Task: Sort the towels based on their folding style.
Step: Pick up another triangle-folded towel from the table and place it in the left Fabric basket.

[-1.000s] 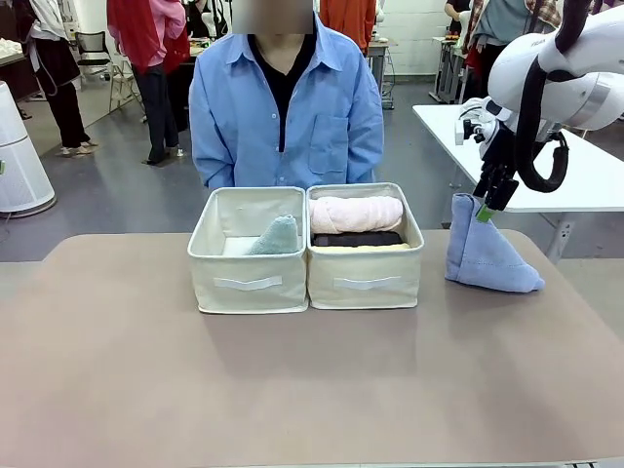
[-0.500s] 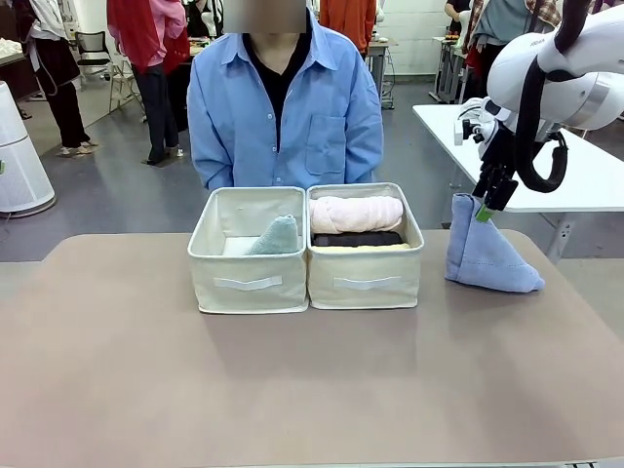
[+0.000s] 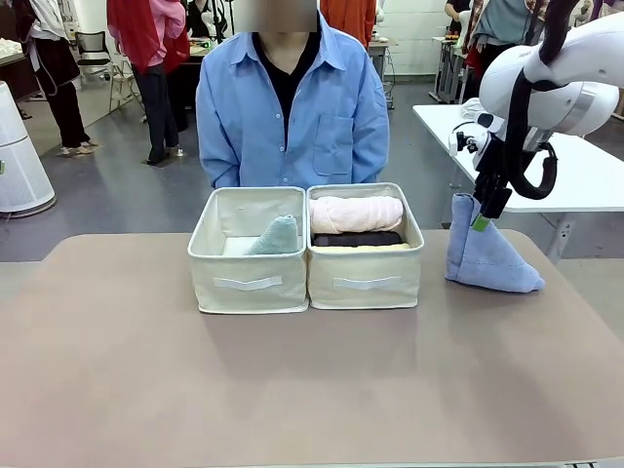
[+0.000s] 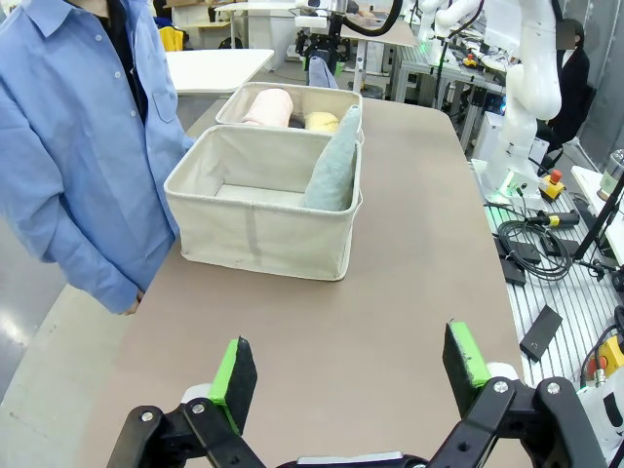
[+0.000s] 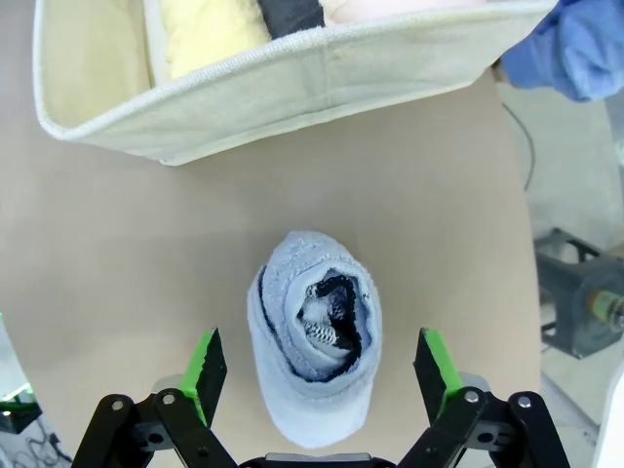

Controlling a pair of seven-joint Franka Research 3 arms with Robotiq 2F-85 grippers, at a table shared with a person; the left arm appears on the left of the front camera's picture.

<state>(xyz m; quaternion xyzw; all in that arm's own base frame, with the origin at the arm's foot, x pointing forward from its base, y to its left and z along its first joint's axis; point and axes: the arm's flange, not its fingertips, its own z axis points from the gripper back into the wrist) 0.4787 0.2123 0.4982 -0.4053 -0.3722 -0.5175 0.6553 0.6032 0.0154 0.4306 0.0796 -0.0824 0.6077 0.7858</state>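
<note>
The blue cone [image 3: 483, 258] stands upright at frame right, tip up, near the table [image 3: 570, 327] edge. The right gripper [image 5: 320, 363] is spread wide on both sides of its tip, and the left gripper [image 4: 346, 369] is spread too.

Right end effector [image 3: 479, 216] at blue cone towel [image 3: 485, 258] tip, possibly touching; towel beside right bin [image 3: 366, 284].

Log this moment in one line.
right gripper: open over blue cone towel | left gripper: open, empty | towel: standing on table

Lab: floor cables [image 4: 531, 249], white worktables [image 3: 595, 180]
</note>
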